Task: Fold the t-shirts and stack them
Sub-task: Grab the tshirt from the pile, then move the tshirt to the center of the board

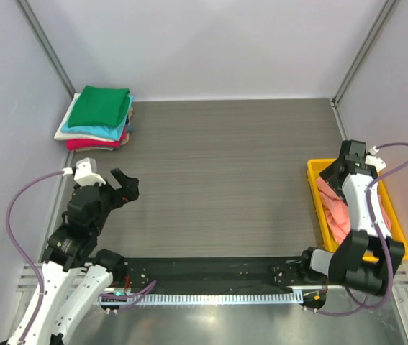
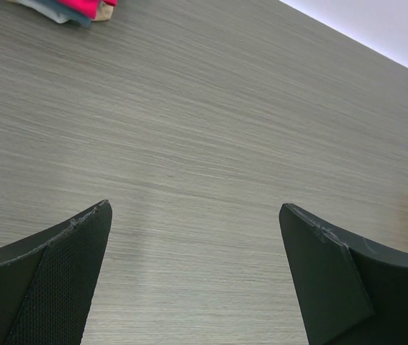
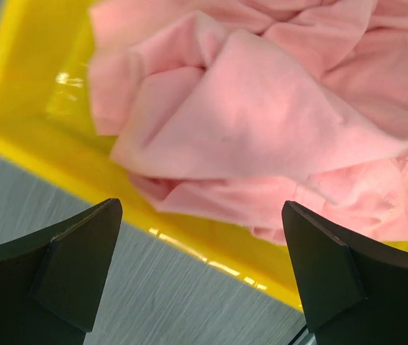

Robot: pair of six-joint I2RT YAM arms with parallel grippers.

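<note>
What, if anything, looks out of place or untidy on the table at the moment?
The pink t-shirt lies crumpled and unfolded in the yellow bin on the right, unlike the folded stack at the far left, whose layers sit slightly offset. Nothing looks spilled or damaged.

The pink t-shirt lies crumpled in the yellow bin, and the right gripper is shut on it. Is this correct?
Not fully. The pink t-shirt does lie crumpled in the yellow bin, but the right gripper is open, its fingers apart and holding nothing, as the right wrist view shows.
</note>
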